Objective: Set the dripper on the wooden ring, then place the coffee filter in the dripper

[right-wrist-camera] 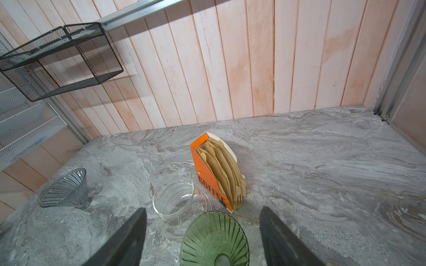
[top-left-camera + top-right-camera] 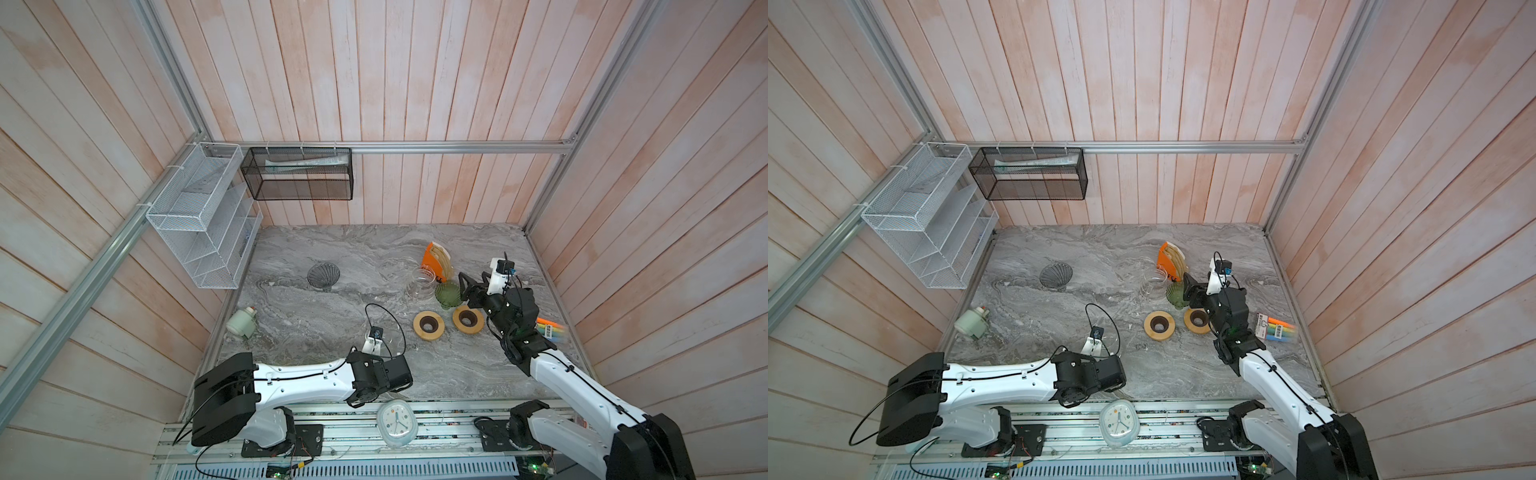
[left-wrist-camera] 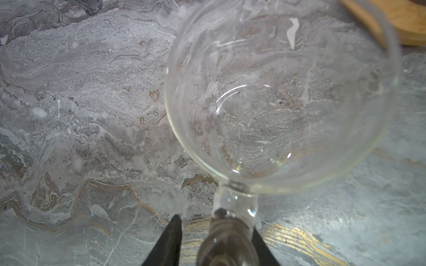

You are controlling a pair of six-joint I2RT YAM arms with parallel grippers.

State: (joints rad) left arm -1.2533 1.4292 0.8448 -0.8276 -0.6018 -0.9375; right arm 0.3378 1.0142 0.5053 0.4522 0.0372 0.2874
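By green dripper (image 1: 214, 237): right jaws wide | left jaws ajar round handle (image 3: 233, 203)

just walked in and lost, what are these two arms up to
The right end effector hangs open over the green dripper, facing the orange box of paper filters; no filter is picked up and the dripper is empty. The left end effector sits around the handle of a clear glass cup on the table, apparently not clamped.

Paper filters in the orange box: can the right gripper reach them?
Probably yes. The right gripper is open over the green dripper, and the filters stand just beyond it with nothing between.
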